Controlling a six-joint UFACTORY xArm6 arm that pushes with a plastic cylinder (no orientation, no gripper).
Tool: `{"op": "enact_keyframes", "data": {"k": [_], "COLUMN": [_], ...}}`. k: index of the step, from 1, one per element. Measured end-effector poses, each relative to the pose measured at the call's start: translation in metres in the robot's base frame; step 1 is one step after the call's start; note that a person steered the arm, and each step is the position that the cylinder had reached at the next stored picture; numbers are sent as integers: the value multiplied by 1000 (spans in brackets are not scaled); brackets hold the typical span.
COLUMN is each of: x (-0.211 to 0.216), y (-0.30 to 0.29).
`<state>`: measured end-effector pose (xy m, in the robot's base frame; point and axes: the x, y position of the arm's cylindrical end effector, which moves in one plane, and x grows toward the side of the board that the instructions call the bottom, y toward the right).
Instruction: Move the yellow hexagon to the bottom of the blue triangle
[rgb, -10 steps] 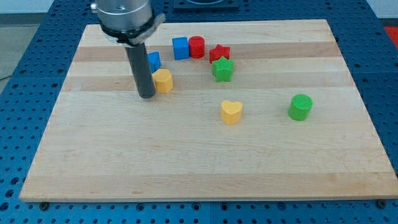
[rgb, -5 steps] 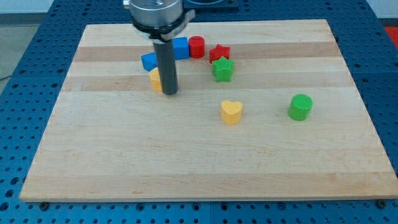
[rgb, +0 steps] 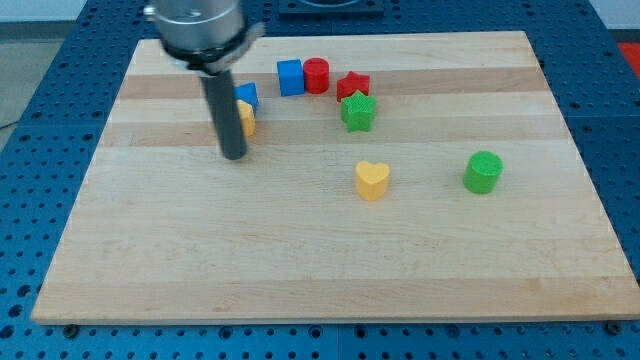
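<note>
A: Start at the business end. My tip (rgb: 233, 156) is down on the wooden board (rgb: 300, 260), and there are no jaws to open or close here, just a straight dark rod.

B: And the yellow hexagon (rgb: 245, 118)?

A: Just to the view's right of the rod and a little toward the view's top from my tip, half hidden behind the shaft. Whether rod and block touch, I cannot tell.

B: The blue triangle (rgb: 247, 96)?

A: Directly above the hexagon in the view, the two right against each other, also partly behind the rod.

B: Moving outward, what's next?

A: Further to the view's right and up from my tip, a blue cube (rgb: 290, 77) with a red cylinder (rgb: 316, 75) beside it. Right again, a red star (rgb: 352, 86) with a green star (rgb: 357, 111) just below it, close together.

B: And lower down?

A: A yellow heart (rgb: 372, 181) well to the right of my tip and slightly toward the view's bottom. Furthest right, a green cylinder (rgb: 483, 172), standing alone.
</note>
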<state>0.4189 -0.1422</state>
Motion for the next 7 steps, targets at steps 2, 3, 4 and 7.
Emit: {"op": "enact_keyframes", "data": {"k": [2, 3, 4, 7], "x": [-29, -42, -42, -27], "y": [-37, -31, -21, -1]}}
